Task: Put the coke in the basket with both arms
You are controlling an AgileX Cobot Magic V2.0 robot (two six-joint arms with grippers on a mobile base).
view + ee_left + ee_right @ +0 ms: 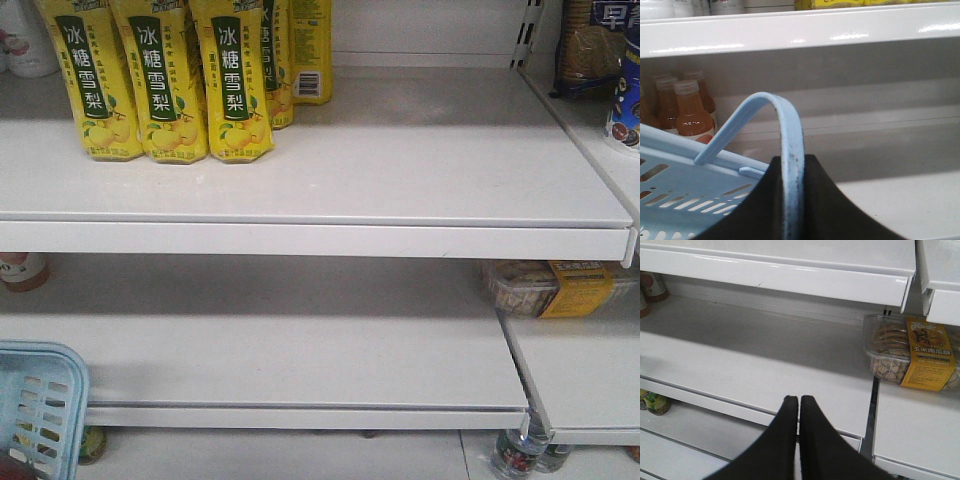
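The pale blue basket [35, 400] shows only as a corner at the bottom left of the front view. In the left wrist view its slotted side [680, 180] slopes across the lower left. Its hoop handle [790, 140] arches up and runs down between the black fingers. My left gripper [792, 165] is shut on that handle. In the right wrist view, my right gripper [799, 399] is shut with its tips together and empty, hovering before the lower white shelf [765, 365]. The coke is out of view.
Yellow pear-drink bottles [165, 80] stand at the upper shelf's back left. Orange juice bottles [687, 110] sit behind the basket. A clear snack box with a yellow label [910, 352] lies on the right-hand shelf. Jars [520, 455] stand below the lowest shelf edge.
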